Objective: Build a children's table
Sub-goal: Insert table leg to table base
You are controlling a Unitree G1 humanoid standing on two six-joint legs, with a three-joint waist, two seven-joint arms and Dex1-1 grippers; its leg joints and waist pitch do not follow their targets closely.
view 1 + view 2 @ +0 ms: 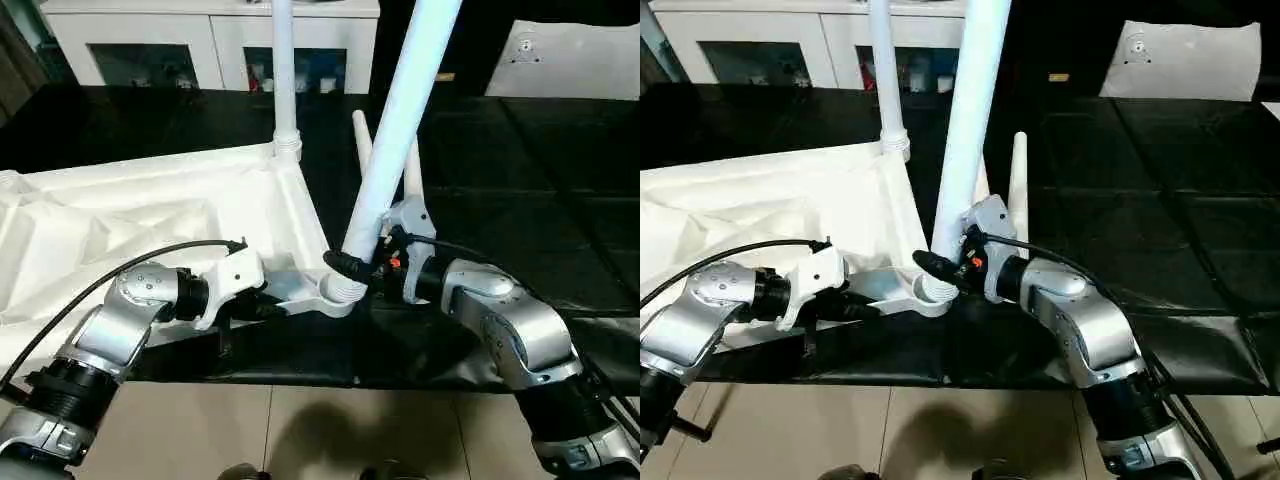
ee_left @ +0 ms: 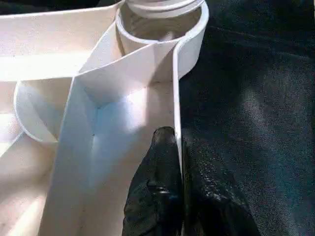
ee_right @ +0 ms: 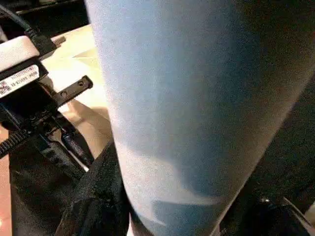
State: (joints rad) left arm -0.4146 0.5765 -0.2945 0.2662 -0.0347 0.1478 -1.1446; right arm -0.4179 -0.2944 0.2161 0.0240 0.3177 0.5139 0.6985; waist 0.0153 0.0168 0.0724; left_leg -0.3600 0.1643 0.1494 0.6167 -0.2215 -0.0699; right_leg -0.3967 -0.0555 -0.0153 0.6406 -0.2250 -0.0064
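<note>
The children's table top [image 1: 150, 210] lies upside down on a black mat, ribbed side up. One white leg [image 1: 284, 70] stands upright in the far corner socket. My right gripper [image 1: 365, 262] is shut on the base of a second leg [image 1: 400, 120], which leans to the right in the near corner socket [image 1: 340, 292]. In the right wrist view this leg [image 3: 187, 98] sits close against a black finger [image 3: 96, 196]. My left gripper [image 2: 178, 142] is shut on the top's thin rim wall [image 2: 175, 98], just left of that socket. A loose leg [image 1: 1018, 185] lies on the mat behind.
A white cabinet [image 1: 210, 40] with glass-fronted compartments stands at the back. A white sheet [image 1: 570, 60] lies at the back right. The mat's front edge [image 1: 400, 385] drops to a tiled floor. A black cable [image 1: 130, 262] arcs over my left forearm.
</note>
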